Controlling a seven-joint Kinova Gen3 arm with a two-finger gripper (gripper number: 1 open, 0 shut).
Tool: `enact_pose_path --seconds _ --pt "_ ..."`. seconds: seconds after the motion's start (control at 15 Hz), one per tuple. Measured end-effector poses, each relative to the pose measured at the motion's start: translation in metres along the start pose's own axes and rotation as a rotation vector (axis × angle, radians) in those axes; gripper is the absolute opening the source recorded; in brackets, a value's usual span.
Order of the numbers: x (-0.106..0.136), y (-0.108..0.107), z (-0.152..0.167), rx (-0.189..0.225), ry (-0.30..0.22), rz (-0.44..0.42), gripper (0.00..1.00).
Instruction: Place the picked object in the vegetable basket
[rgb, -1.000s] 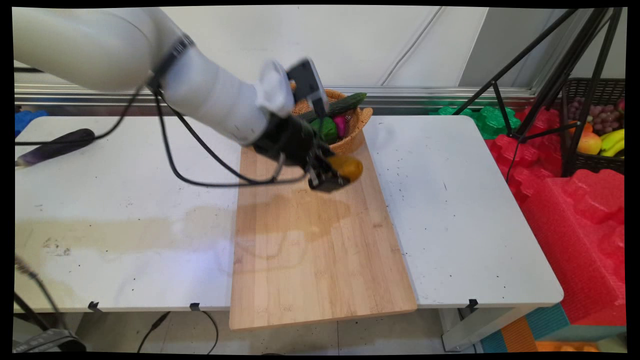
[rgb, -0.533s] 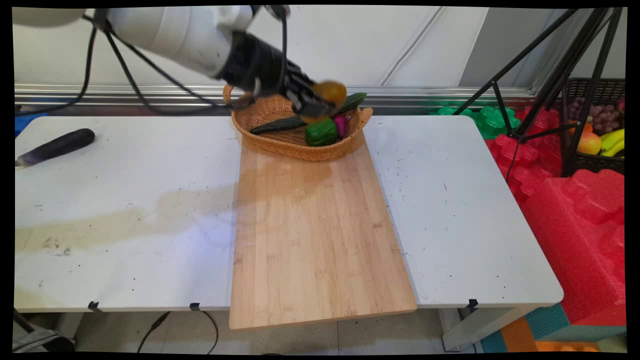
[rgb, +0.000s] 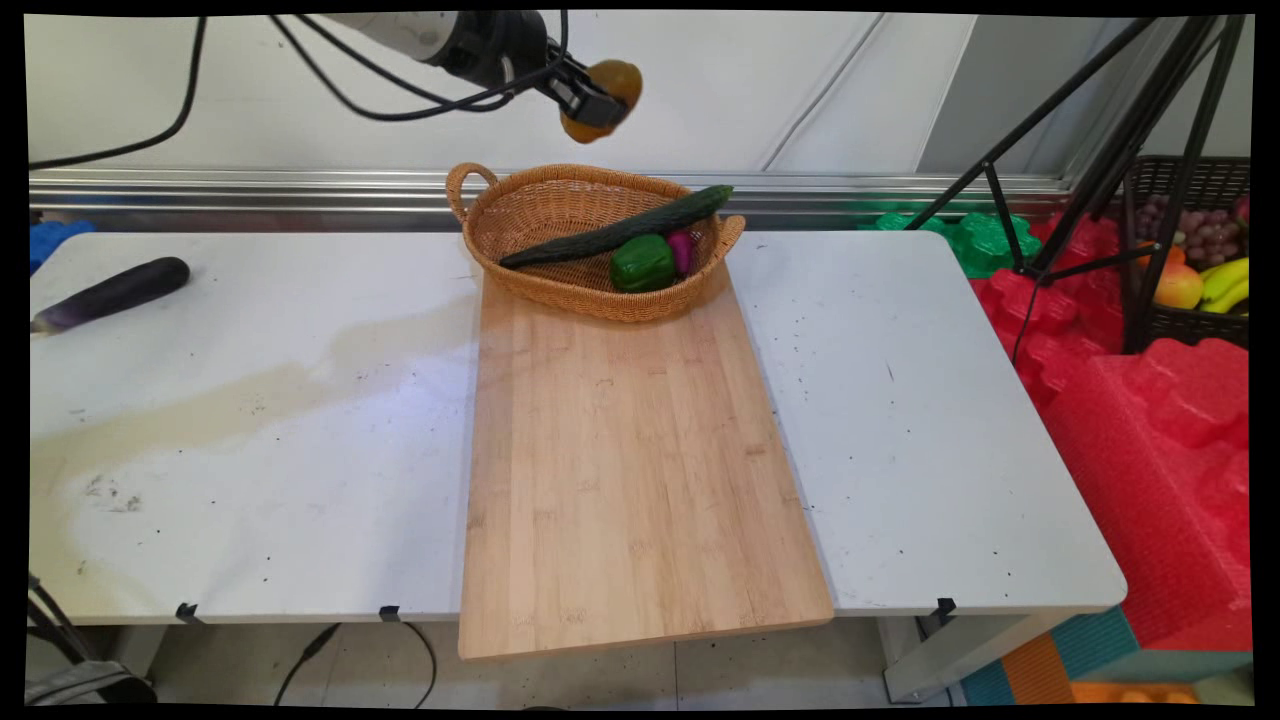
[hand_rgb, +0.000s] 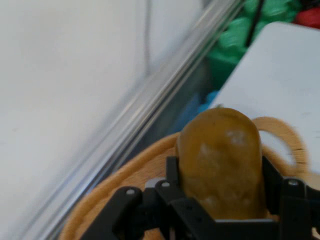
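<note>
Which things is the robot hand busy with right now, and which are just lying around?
Busy with:
- gripper, shut on the yellow-brown fruit, high above the wicker basket

Just lying around:
- cucumber, green pepper and purple vegetable in the basket
- wooden board
- eggplant on the table

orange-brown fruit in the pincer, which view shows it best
The hand view: the orange-brown fruit fills the middle, clamped between the pincer fingers. The main view shows it small at the top edge, partly hidden, raised above the wicker basket.
</note>
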Motion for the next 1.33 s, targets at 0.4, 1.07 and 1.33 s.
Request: enact_pose_path --seconds 0.4,1.07,1.33 --pt "-0.009 -0.053 0.061 0.09 -0.101 0.019 0.0" --pt "-0.047 -0.091 0.143 0.073 -0.279 0.086 0.0" --pt "-0.066 -0.096 0.164 0.052 -0.335 0.117 0.0"
